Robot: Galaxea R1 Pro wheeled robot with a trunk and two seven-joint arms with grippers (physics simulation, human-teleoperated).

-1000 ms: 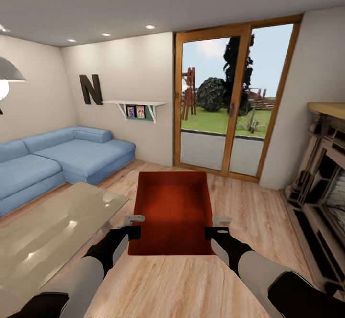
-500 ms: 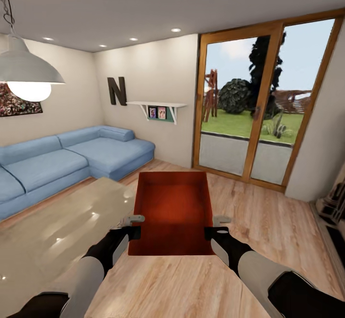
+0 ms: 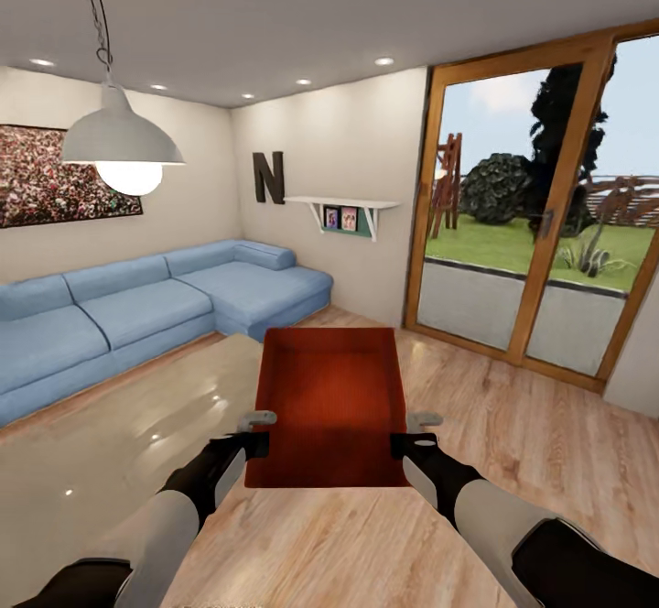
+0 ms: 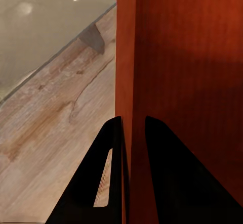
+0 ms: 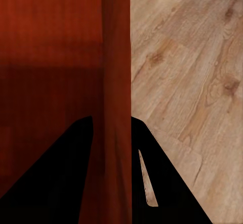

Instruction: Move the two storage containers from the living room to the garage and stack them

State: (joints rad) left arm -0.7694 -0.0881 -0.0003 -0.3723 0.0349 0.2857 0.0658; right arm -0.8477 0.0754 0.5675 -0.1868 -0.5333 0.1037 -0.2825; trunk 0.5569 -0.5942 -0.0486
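Container (image 3: 329, 402) held btwn 2 hands: L hand (image 3: 257, 432) & R hand (image 3: 411, 434) each clamp a side wall.

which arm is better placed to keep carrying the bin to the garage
Neither alone: the left gripper pinches the left wall of the orange-red ribbed open-top bin, and the right gripper pinches its right wall. Both look needed to hold it level.

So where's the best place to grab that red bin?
By its two long side walls, one gripper from each side. The bin is open-topped with thin upright walls, so fingers can straddle a rim. Here the left gripper pinches the left wall and the right gripper the right wall, keeping it level.
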